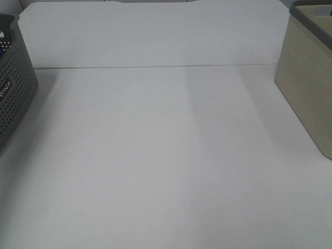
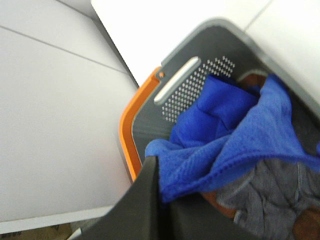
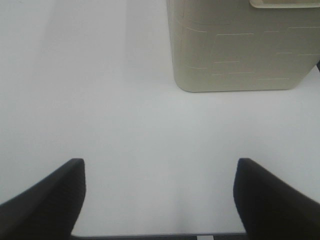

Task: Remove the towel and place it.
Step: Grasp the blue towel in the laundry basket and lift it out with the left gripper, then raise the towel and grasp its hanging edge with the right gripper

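The royal-blue towel (image 2: 225,135) hangs from my left gripper, being lifted out of the dark grey perforated basket (image 2: 192,87). In the left wrist view one dark finger (image 2: 147,200) of my left gripper sits at the towel's near edge. The other finger is hidden, but the gripper holds the towel. My right gripper (image 3: 160,167) is open and empty, hovering over bare white table. Neither gripper shows in the exterior high view, where the grey basket (image 1: 13,88) sits at the left edge.
A beige basket (image 1: 306,88) stands at the right edge of the white table (image 1: 166,155) and lies ahead of my right gripper (image 3: 240,50). The grey basket has an orange rim (image 2: 127,130). A seam crosses the table at the back (image 1: 155,67).
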Tool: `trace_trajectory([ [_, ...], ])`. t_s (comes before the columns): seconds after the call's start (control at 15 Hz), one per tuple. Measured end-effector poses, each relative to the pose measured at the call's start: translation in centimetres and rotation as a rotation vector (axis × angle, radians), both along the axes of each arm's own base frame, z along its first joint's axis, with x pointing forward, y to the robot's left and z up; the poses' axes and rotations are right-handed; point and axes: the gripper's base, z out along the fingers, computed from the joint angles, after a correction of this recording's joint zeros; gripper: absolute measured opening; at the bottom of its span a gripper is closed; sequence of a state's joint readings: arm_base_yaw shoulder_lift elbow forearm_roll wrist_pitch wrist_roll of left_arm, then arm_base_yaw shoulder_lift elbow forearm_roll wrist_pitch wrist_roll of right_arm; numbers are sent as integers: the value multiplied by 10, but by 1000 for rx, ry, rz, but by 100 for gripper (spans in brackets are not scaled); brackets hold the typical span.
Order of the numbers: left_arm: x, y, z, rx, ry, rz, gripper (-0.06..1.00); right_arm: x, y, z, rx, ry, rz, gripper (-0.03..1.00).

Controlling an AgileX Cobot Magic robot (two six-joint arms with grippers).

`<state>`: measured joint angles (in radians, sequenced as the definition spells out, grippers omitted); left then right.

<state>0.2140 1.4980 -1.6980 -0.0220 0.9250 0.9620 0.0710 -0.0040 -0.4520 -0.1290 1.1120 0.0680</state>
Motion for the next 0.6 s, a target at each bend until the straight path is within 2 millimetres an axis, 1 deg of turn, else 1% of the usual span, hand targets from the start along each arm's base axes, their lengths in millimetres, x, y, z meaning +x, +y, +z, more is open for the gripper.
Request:
trace_trajectory([
  [0.13, -17, -13, 23, -98, -119, -37, 0, 0, 0, 0, 0, 0, 0, 79],
  [0.2, -24, -18, 31, -138, -155, -54, 0, 0, 0, 0, 0, 0, 0, 79],
  [0.4, -39, -26, 44, -169, -209, -99, 0, 0, 0, 0, 0, 0, 0, 79],
  [0.47, -51, -35, 55, -194, -257, -158, 0, 0, 0, 0, 0, 0, 0, 79],
  [0.6, -62, -48, 62, -230, -260, -272, 0, 0, 0, 0, 0, 0, 0, 79],
])
